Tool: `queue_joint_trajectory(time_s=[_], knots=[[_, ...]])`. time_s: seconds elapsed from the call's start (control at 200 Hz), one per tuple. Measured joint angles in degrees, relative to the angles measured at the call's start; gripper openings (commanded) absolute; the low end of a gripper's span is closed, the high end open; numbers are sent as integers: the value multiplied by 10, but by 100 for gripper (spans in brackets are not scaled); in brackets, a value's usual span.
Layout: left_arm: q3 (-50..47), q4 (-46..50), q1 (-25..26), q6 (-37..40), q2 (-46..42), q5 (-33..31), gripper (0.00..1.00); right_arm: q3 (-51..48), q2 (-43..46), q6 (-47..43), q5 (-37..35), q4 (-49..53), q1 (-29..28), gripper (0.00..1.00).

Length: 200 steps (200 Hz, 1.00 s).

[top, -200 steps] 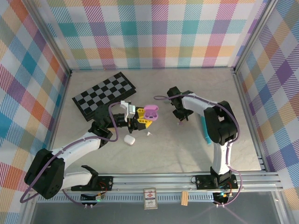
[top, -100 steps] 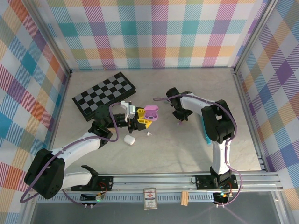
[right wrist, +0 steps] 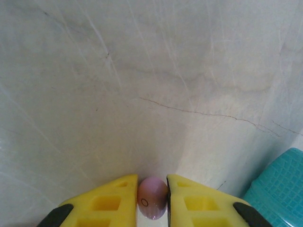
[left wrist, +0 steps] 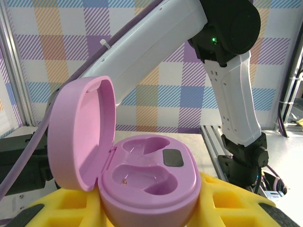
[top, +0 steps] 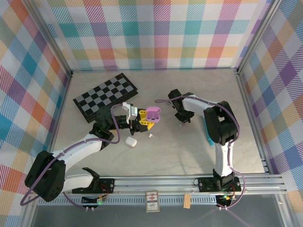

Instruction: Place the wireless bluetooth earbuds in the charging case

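A folded chessboard (top: 106,97) is seen at the far left of the tabletop (top: 165,158). Just right of it, the left gripper (top: 147,122) is closed around the base of the purple charging case (top: 153,113), which is held above the tabletop. In the left wrist view the charging case (left wrist: 151,182) is clamped between the yellow fingers (left wrist: 232,205), with its lid (left wrist: 80,135) swung open to the left and standing upright. Both moulded sockets in the base are seen to be unfilled.

A closed white case (top: 131,141) is lying on the tabletop just in front of the left gripper, and a tiny white earbud (top: 151,135) is lying near it, to its right.

Further right, the right gripper (top: 182,119) is lowered to the tabletop. In the right wrist view its fingers (right wrist: 118,196) are drawn narrow, and a purple earbud (right wrist: 152,197) is pinched between them, both pads touching it. Whether the bud is lifted off the surface cannot be told. A thick teal object (top: 207,132) is lying just right of the right gripper.
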<state>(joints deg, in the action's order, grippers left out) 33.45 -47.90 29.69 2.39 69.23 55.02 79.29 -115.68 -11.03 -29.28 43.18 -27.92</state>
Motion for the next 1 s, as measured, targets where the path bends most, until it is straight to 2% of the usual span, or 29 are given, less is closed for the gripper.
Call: queue_joint_trajectory(time_s=[0.085, 0.345, 0.72, 1.0], knots=[[0, 0, 0, 0, 0, 0, 30, 0, 3, 3, 12, 0, 2, 21], [0, 4, 0, 5, 0, -1, 31, -15, 66, 29, 116, -2, 17, 22], [0, -17, -13, 11, 35, -3, 31, -93, 217, 107, 346, -15, 79, 23], [5, 1, -14, 34, 52, -5, 31, -157, 288, 181, 487, -55, 116, 23]])
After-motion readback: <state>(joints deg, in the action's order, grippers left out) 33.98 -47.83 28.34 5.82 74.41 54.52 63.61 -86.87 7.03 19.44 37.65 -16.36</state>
